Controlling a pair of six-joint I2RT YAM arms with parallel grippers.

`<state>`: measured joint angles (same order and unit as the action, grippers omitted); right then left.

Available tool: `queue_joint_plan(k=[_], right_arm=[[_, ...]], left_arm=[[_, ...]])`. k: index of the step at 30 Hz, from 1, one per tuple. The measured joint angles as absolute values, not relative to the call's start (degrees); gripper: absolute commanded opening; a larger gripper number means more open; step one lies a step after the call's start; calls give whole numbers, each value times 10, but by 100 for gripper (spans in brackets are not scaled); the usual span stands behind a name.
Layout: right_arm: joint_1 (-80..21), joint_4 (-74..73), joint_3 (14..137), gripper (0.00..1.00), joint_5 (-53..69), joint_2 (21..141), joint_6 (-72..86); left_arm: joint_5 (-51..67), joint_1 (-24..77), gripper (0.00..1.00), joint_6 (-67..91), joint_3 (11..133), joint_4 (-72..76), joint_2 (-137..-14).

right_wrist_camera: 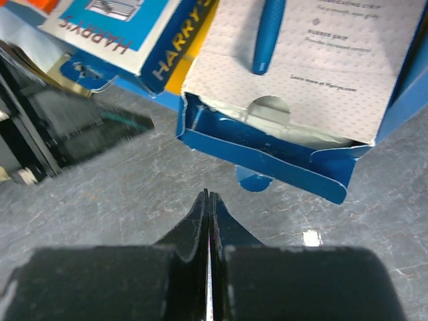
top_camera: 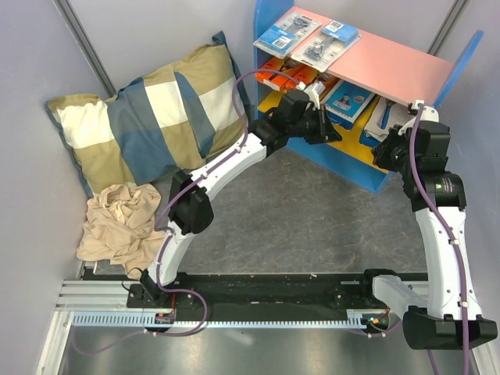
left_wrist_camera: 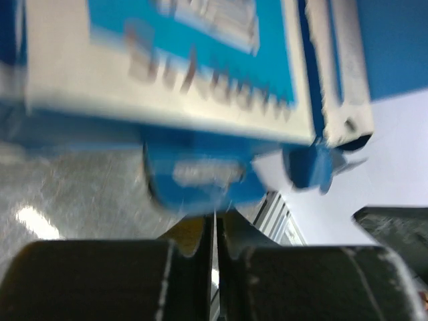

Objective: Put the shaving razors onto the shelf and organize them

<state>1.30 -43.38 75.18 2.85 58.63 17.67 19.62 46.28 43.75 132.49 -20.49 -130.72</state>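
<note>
The shelf stands at the back right. Two clear blister razor packs lie on its pink top board. Orange boxes and blue-white razor boxes rest on the yellow lower board. My left gripper is shut at that board's front. In the left wrist view its tips sit right under a blurred blue-white box's hang tab, with nothing seen between the jaws. My right gripper is shut and empty over the grey floor, just short of a blue box with an open flap.
A plaid pillow leans in the back left corner, with a crumpled beige cloth in front of it. A second Harry's box lies left of the open one. The black left arm crosses nearby. Grey walls enclose the floor.
</note>
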Motion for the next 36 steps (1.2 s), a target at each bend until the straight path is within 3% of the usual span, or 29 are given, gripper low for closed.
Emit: queue_joint_plan(k=[5,7,8,11,14,15,20,23,29,36], right_arm=[[13,-433,752,3,57,575,173],[13,-433,752,17,71,570,172],[13,-432,752,22,77,568,172],[13,-429,752,39,94,564,171],[13,-427,752,70,107,561,169],[13,-427,752,75,109,559,168],[13,-424,752,93,123,543,165],[13,-422,752,98,131,533,163],[13,-408,742,98,147,521,163],[13,-405,710,98,160,513,163]], left_arm=[[196,468,38,437,1166,-157,-1214],[196,470,48,436,1101,-131,-1167],[195,470,61,436,1070,-117,-1143],[190,471,82,432,997,-93,-1073],[173,472,94,421,942,-78,-1005],[165,471,97,415,927,-76,-983],[143,446,100,386,859,-84,-884],[133,404,100,377,805,-106,-824],[96,318,100,358,722,-165,-734],[45,286,100,340,677,-245,-671]])
